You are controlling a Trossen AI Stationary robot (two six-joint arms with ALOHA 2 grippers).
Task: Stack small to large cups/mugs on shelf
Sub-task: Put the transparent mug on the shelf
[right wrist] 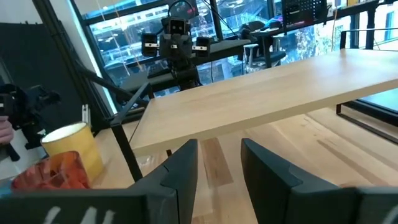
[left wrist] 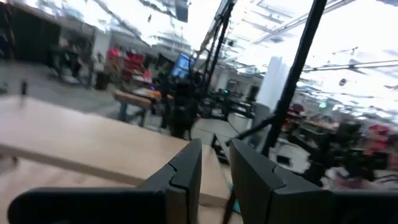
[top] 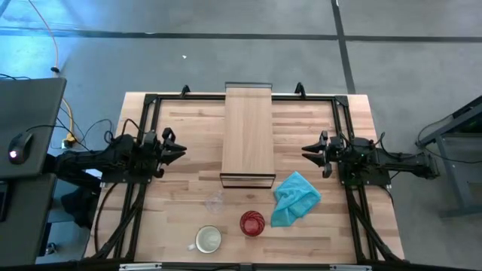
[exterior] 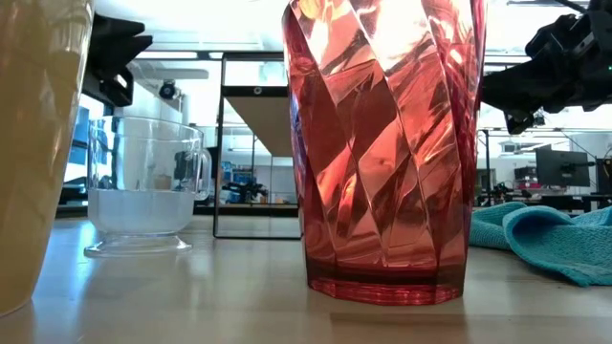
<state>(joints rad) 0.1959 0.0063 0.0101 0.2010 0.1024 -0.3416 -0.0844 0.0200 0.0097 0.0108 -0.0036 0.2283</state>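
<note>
Arms level, flanking shelf (top: 247, 134)

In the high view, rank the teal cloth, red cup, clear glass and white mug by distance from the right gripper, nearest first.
From the right gripper:
1. Teal cloth, just toward the table's front edge.
2. Red cup, beside the cloth, nearer the front edge.
3. Clear glass, past the shelf's front end.
4. White mug, front edge, farthest.

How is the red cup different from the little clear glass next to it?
The red cup is tinted and cut in slanting facets; the clear glass is colourless and smooth. The red cup is taller and has no handle; the clear glass is squat and has one. Both stand upright on the table, not on the shelf.
</note>
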